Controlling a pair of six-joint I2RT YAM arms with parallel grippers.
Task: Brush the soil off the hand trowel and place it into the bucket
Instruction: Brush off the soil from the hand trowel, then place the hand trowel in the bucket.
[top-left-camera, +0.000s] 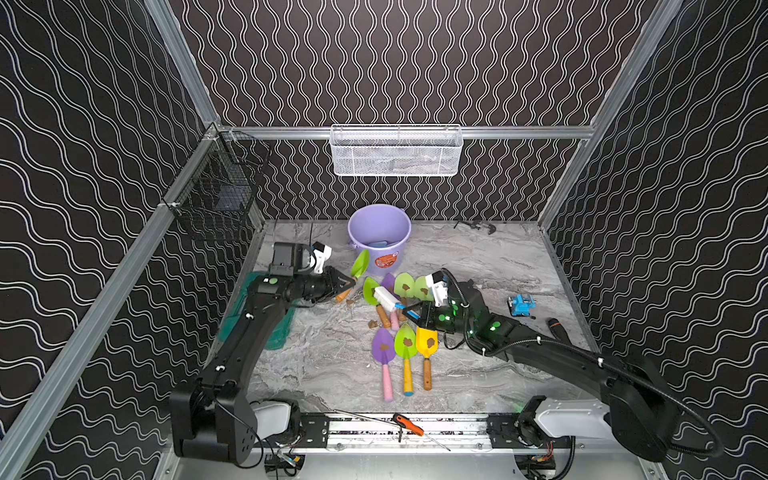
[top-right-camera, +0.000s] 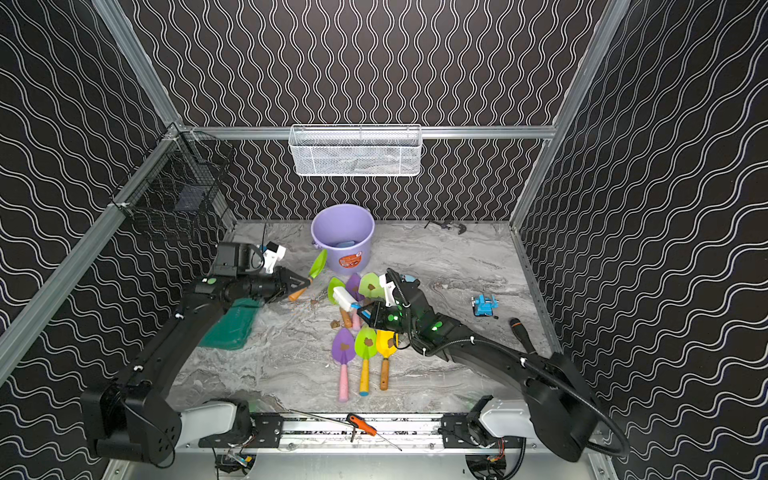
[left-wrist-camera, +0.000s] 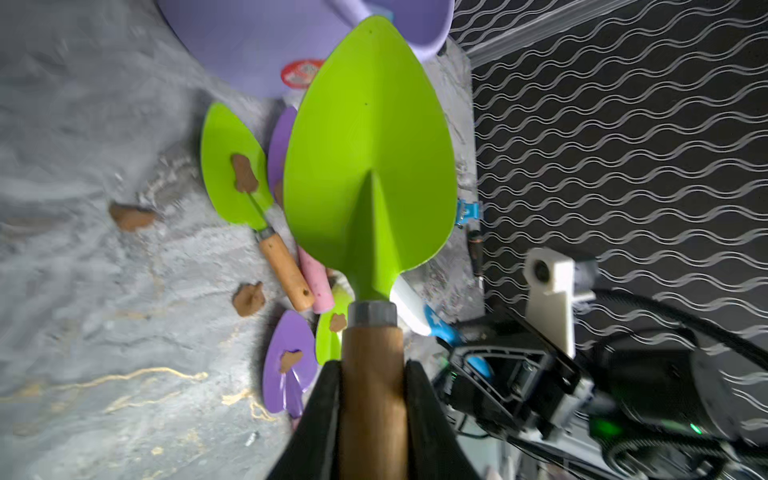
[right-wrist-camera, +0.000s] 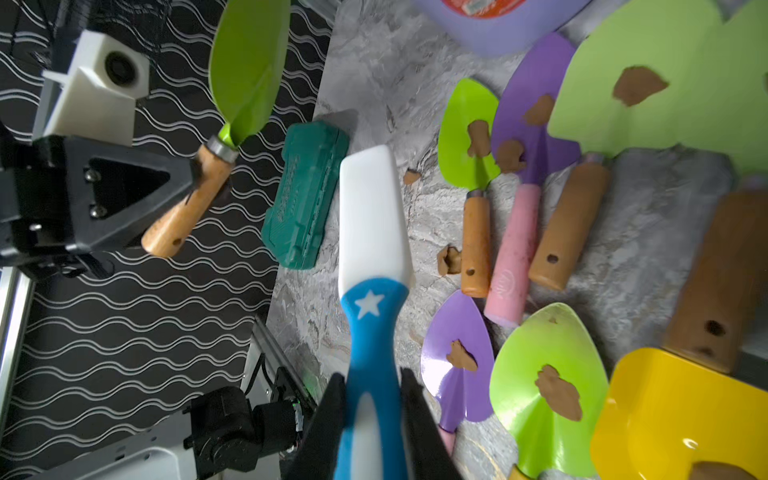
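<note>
Start low in the frame in both top views: an orange-handled screwdriver (top-left-camera: 409, 424) across the front rail, no part of the job. Move up to three trowels in a row (top-left-camera: 401, 347) at centre frame, purple, green and yellow, with a brown clump of soil (top-left-camera: 408, 342) on each blade. Just above and right of them, find the right gripper (top-left-camera: 415, 314) pinched tight around the blue handle of the brush (top-left-camera: 385, 298), white head pointing up-left over a second huddle of dirty trowels (top-left-camera: 401, 280), apart from the held one. Note loose crumbs (top-left-camera: 372, 324) on the marble left of that huddle. Further up and left, meet the left gripper (top-left-camera: 347, 284) clamped on the wooden handle of the green hand trowel (top-left-camera: 360, 263), blade clear of the table, tip leaning toward the bucket (top-left-camera: 401, 253) and just beside its wall at upper centre. Check the left wrist view: shows no brown on the visible face of that blade. Reads, then, as brushing done for this trowel and placing in hand. Calls next for lifting the blade above the rim, carrying it over the opening, tipping down and letting go, with the brush kept clear. Risks catching the rim and tipping the pail. Farthest back, a white mesh basket (top-left-camera: 397, 151) on the wall, uninvolved.
</note>
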